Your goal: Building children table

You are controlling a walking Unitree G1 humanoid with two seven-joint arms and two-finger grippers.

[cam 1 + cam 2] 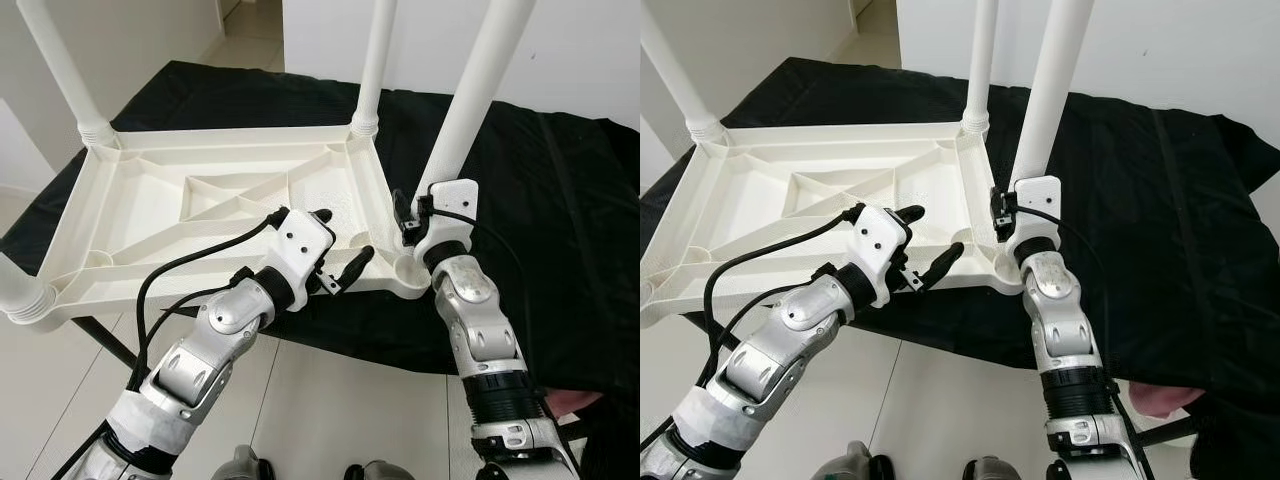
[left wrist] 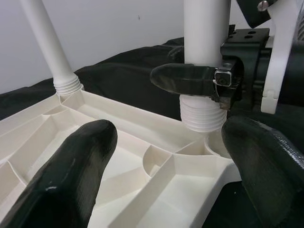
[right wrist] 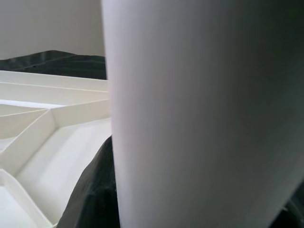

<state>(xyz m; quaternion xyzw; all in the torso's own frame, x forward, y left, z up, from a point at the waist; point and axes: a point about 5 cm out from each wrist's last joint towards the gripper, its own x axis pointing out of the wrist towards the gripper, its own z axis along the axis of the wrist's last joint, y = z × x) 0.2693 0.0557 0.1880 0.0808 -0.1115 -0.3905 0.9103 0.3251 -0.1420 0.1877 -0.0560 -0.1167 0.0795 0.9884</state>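
It looked like a room in a home. Plain white walls stood at the far side, and pale floor tiles ran under the near edge, with more tiled floor leading off at the far left. A black cloth covered a work surface, and on it lay a white plastic children's table, upside down.

A black cloth is draped over the tabletop, lying in soft folds and hanging past the near edge. Below it the floor is pale and tiled, with a dark table leg slanting down beneath the cloth. Behind stands a plain white wall.
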